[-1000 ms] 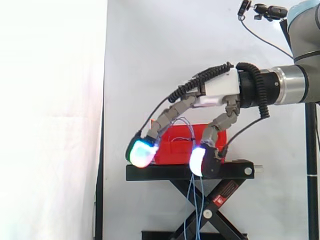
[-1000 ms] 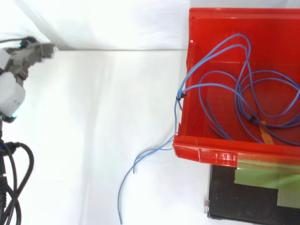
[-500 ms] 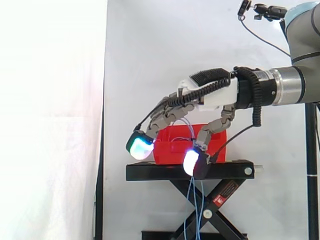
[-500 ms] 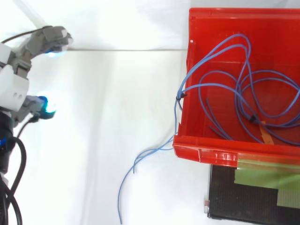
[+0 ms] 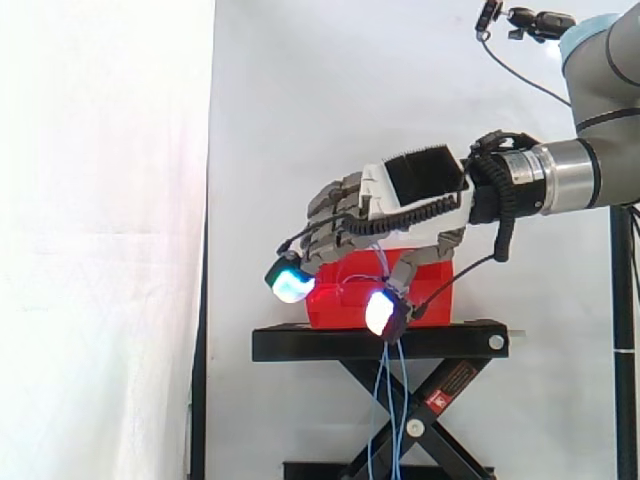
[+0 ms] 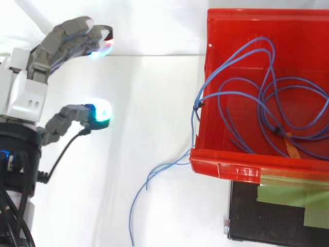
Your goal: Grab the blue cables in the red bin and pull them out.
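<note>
Some blue cables [image 6: 226, 93] overhang the red bin [image 6: 231, 170] rim, well apart from the spread, empty robot hand [image 6: 23, 98]

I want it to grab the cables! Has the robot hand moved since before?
Yes. In the top view the robot hand has come in from the left edge, closer to the red bin.
</note>
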`<act>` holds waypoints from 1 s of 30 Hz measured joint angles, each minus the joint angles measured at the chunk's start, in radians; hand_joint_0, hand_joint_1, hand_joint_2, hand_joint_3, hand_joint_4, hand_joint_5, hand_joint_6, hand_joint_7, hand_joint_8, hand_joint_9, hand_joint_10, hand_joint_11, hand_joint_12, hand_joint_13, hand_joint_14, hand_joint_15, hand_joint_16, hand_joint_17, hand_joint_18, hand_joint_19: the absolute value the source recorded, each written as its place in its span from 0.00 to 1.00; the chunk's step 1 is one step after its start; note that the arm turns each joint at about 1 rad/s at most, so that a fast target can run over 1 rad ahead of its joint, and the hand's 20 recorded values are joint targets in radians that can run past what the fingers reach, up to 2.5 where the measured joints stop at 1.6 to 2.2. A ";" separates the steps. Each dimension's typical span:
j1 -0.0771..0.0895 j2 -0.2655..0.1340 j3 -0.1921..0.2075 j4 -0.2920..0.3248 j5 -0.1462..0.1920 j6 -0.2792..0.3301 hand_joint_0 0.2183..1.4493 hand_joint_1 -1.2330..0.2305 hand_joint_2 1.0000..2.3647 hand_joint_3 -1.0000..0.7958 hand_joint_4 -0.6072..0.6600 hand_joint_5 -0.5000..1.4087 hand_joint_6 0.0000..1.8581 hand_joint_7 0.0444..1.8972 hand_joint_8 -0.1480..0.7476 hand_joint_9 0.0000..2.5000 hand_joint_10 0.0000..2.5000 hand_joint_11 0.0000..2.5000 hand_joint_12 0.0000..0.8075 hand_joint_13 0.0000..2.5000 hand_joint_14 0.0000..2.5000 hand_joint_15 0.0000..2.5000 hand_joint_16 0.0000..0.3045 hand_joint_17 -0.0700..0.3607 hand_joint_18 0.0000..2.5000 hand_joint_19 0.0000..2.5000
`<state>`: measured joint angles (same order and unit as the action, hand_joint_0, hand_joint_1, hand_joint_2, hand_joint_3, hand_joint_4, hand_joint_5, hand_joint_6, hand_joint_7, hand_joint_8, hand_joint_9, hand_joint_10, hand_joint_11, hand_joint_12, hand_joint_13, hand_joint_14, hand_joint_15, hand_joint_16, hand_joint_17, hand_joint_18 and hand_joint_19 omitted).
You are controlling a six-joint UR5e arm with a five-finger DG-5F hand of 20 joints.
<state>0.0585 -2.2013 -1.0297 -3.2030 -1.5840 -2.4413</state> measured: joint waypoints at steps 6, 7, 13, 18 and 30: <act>-0.014 0.000 0.002 -0.024 0.005 -0.081 0.48 0.23 0.00 0.00 0.72 0.65 0.01 0.25 0.48 0.24 0.01 0.18 0.44 0.21 0.01 0.16 0.15 0.40 0.15 0.21; -0.016 0.000 0.002 -0.025 0.004 -0.086 0.48 0.23 0.00 0.00 0.73 0.65 0.01 0.25 0.48 0.25 0.01 0.18 0.44 0.21 0.01 0.16 0.15 0.40 0.15 0.21; -0.034 0.000 0.002 -0.036 -0.001 -0.099 0.48 0.23 0.00 0.00 0.73 0.64 0.01 0.25 0.48 0.24 0.01 0.18 0.44 0.21 0.01 0.16 0.15 0.40 0.15 0.21; -0.056 0.000 0.002 -0.052 -0.019 -0.100 0.48 0.23 0.00 0.00 0.73 0.64 0.01 0.25 0.48 0.25 0.01 0.18 0.44 0.21 0.01 0.16 0.15 0.40 0.15 0.21; -0.110 -0.001 0.001 -0.065 -0.057 -0.102 0.48 0.23 0.00 0.00 0.73 0.64 0.01 0.25 0.48 0.25 0.01 0.18 0.44 0.21 0.01 0.16 0.15 0.40 0.15 0.21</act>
<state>-0.0510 -2.2022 -1.0290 -3.2681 -1.6407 -2.5429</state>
